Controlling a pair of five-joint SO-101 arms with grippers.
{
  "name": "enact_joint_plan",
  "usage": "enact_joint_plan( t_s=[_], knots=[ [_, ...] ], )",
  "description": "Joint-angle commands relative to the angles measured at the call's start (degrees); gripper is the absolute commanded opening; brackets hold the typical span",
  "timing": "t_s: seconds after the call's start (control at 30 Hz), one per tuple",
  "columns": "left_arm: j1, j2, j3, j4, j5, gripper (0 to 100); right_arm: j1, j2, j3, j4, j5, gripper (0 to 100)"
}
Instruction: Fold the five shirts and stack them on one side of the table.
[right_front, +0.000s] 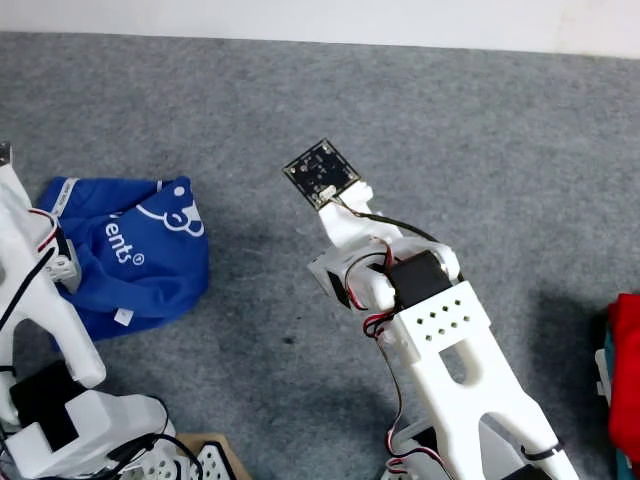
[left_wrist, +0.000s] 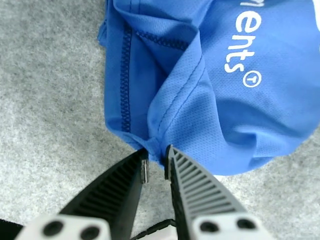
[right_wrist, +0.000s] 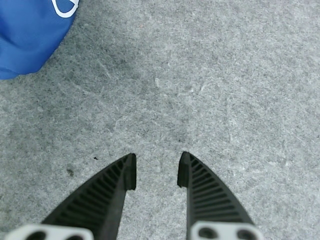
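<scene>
Left wrist view – left gripper (left_wrist: 156, 162) jaws nipped on the blue shirt (left_wrist: 215, 100) at its hem corner; right gripper (right_wrist: 156, 172) jaws apart over grey table (right_wrist: 225, 75), well to the right of the shirt. Best to hold the pinch firm and pull the corner flat – right should take the shirt's opposite edge.

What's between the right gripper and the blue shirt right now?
Only bare grey mat. In the right wrist view the open right gripper faces plain mat all the way to the blue shirt; the high view shows the same.

The blue shirt (left_wrist: 200, 115) bears white lettering (left_wrist: 239, 50) ending in a small circled mark, its start hidden by folds.
</scene>
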Motion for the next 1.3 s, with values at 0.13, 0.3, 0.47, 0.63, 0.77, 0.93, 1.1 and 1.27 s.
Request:
enact_joint_plan(
  t_s=[0.13,0.3,0.47,0.63,0.77,0.93,1.1,1.27],
  knots=[
    [-0.3,-2.5,7.7,-2.9,-2.7,8,-0.6,-1.7,-0.1,-0.7,-0.2,14.7],
    [-3.5,-2.9,16.0,-10.1,-3.6,8,-0.6,-1.5,-0.1,-0.7,-0.2,14.7],
    [-8.9,-3.0,11.6,-10.6,-3.5,8,-0.6,-1.4,-0.1,-0.7,-0.2,14.7],
    [-12.7,-3.0,5.6,-8.0,-3.4,12,-0.7,-1.3,-0.1,-0.9,-0.2,14.7],
    [-12.4,-3.0,5.1,-4.7,-3.5,21,-0.7,-1.3,-0.1,-0.9,-0.2,14.7],
    [-10.0,-2.9,3.9,-8.4,-0.4,20,-0.7,-1.3,-0.1,-0.7,-0.2,14.7],
    [-3.1,-2.3,1.8,-17.3,9.2,19,-1.8,-1.3,0.0,-0.7,-0.2,14.7],
    [-0.7,-2.2,1.8,-25.8,13.9,19,-2.5,-1.7,1.5,-0.9,-0.2,14.7]
  ],
)
